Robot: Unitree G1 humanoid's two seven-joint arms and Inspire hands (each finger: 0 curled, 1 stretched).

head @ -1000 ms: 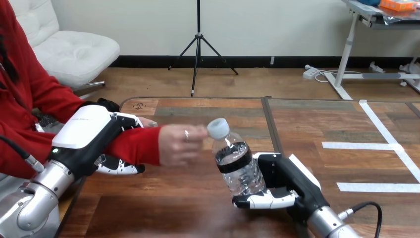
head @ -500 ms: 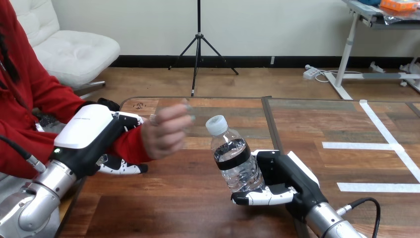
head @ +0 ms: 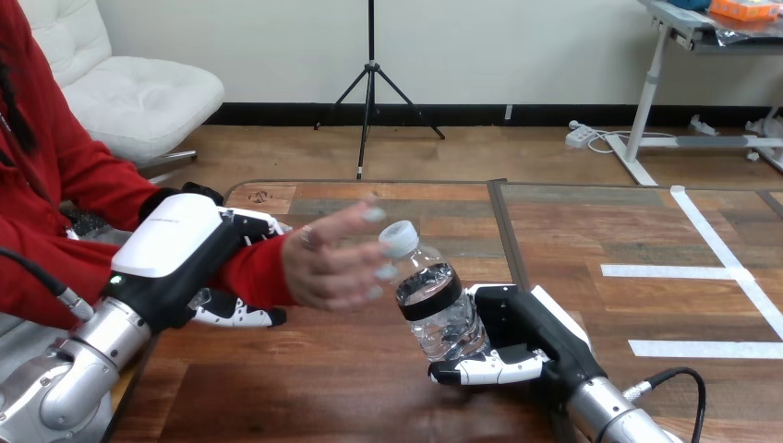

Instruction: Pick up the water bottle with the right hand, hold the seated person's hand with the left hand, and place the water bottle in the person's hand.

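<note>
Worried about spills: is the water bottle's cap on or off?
On: a pale cap tops the water bottle, which the right hand grips, tilted toward the person's hand.

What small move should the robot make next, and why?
Probably ease the water bottle slightly leftward into the person's hand: it is open beside the cap, the right hand grips the bottle, and the left hand clasps the person's wrist.
</note>
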